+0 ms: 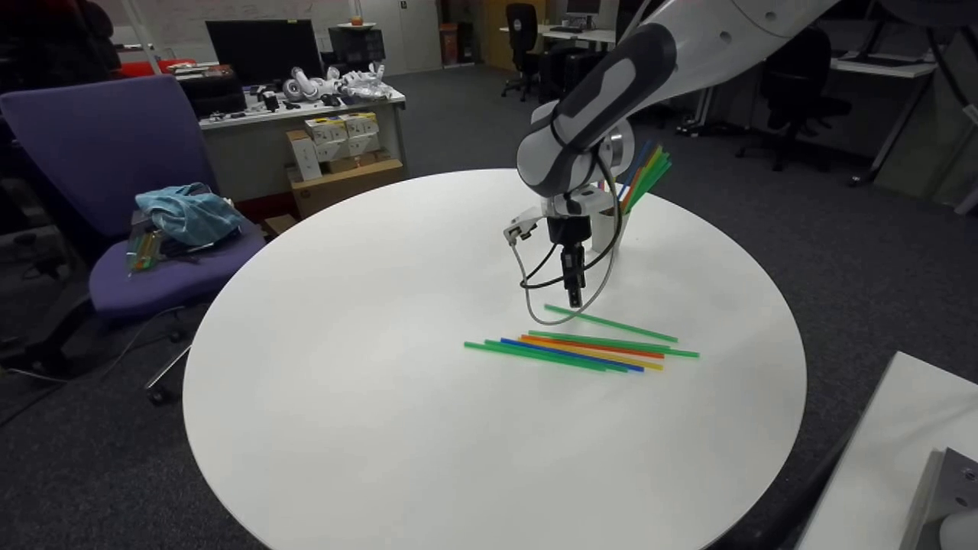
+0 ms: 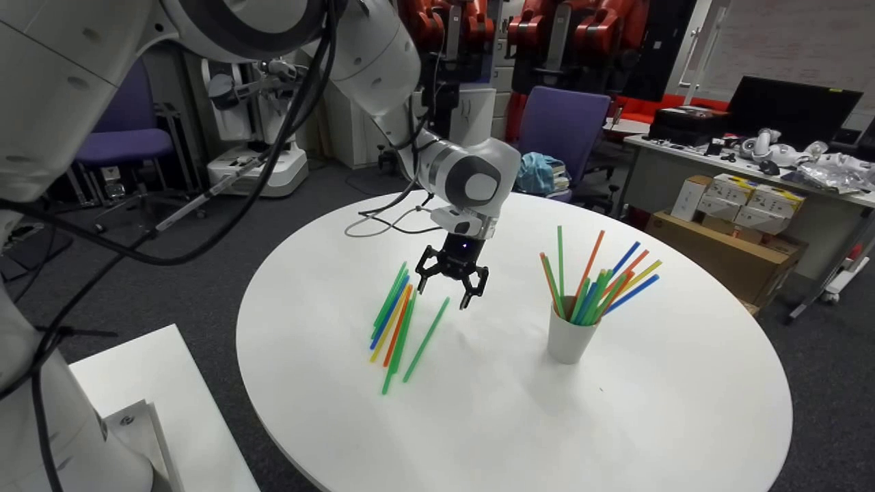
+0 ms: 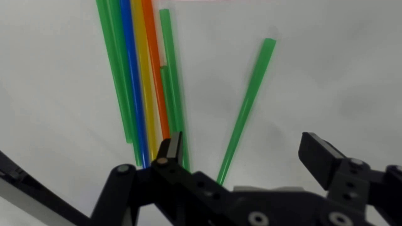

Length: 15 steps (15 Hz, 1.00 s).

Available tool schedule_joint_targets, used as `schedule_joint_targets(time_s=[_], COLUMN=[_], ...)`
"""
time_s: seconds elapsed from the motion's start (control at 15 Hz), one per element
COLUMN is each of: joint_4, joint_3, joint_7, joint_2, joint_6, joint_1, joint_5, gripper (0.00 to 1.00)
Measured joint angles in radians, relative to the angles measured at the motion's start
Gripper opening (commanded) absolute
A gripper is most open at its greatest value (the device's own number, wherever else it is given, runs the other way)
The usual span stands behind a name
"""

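Note:
My gripper [image 3: 241,135] is open and empty above the table, its fingers wide apart. It also shows in both exterior views [image 1: 574,302] [image 2: 443,298]. A lone green straw [image 3: 248,102] lies on the table, apart from the others, and shows between my fingers in the wrist view. It appears in both exterior views [image 1: 611,323] [image 2: 426,339]. Beside it lies a loose row of straws: a blue straw [image 3: 133,75], a yellow straw [image 3: 145,78], an orange straw [image 3: 155,62] and several green straws [image 3: 174,72]. My left finger in the wrist view hides part of this row.
A white cup [image 2: 569,342] holding several coloured straws [image 2: 595,301] stands on the round white table [image 2: 615,424]; in an exterior view the arm partly hides the cup [image 1: 605,229]. Cables [image 1: 535,305] hang beside the gripper. A purple chair [image 1: 114,153] stands by the table.

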Motion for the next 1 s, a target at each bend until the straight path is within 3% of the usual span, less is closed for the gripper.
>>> schedule_joint_targets(time_s=[0.4,1.0], joint_4=[-0.219,-0.324], joint_3=[-0.012,-0.012], joint_7=[0.0,-0.001], joint_2=[-0.048,-0.108], joint_6=[0.259,0.28], joint_1=[0.021,0.021], joint_5=[-0.001,0.003], gripper=[1.0,1.0])
